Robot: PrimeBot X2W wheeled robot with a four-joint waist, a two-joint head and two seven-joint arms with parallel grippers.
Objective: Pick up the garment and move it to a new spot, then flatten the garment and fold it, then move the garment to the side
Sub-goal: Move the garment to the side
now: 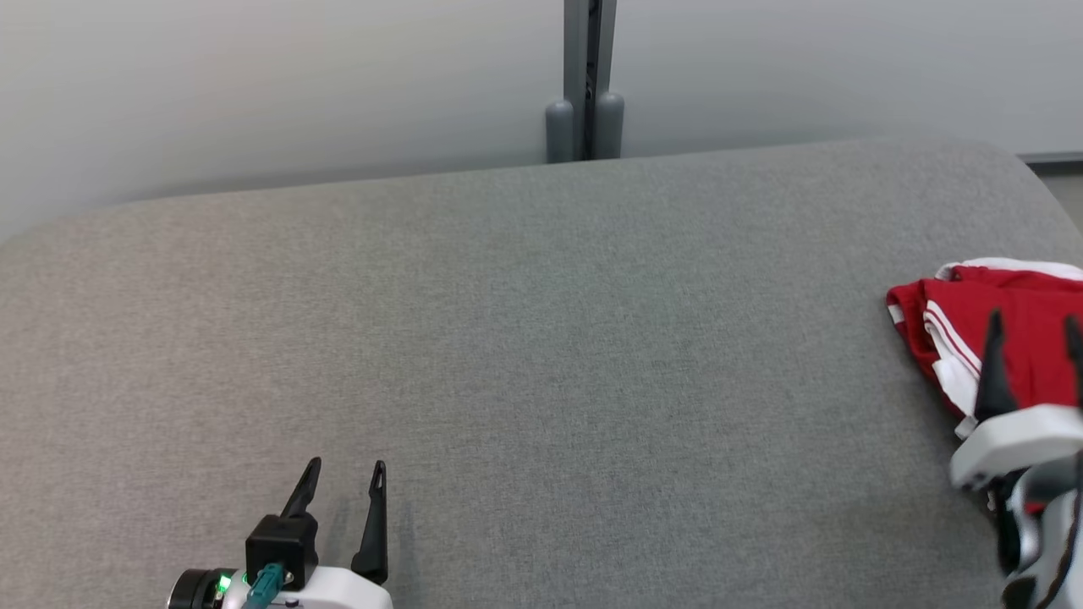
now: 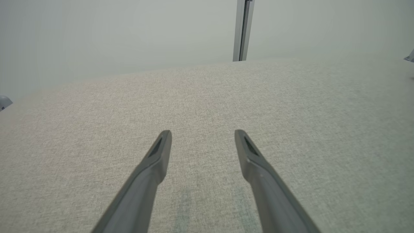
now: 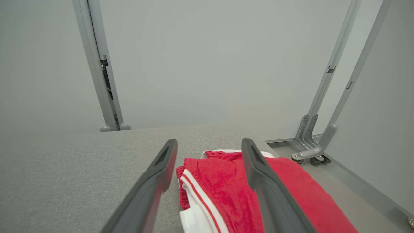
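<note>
Three views of one moment, late in the task as judged.

Head view: the garment (image 1: 964,288), red with white stripes and a white band, lies as a compact layered bundle at the far right edge of the grey cloth-covered table (image 1: 541,338). The right pincer (image 1: 1034,317) stands over it with its two dark fingers apart, grasping nothing; whether the tips touch the cloth cannot be told. The left pincer (image 1: 347,463) rests low at the near left, well apart from the garment, fingers spread and empty. A grey post (image 1: 588,76) rises behind the table against the pale wall.

Left wrist view: the left pincer (image 2: 203,132) is released, with bare table cloth between and beyond its fingers.

Right wrist view: the right pincer (image 3: 209,141) is released. The garment (image 3: 220,181) lies beneath and between its fingers, close to the table's edge, with the floor (image 3: 352,194) and a wheeled frame foot (image 3: 310,155) beyond.

Progress, as a judgement: the bundle looks folded and set to the side, so pick-up, flattening, folding and the final move appear done. Only drawing the right arm clear seems left.

Containers: the garment lies straight on the table, inside nothing.
</note>
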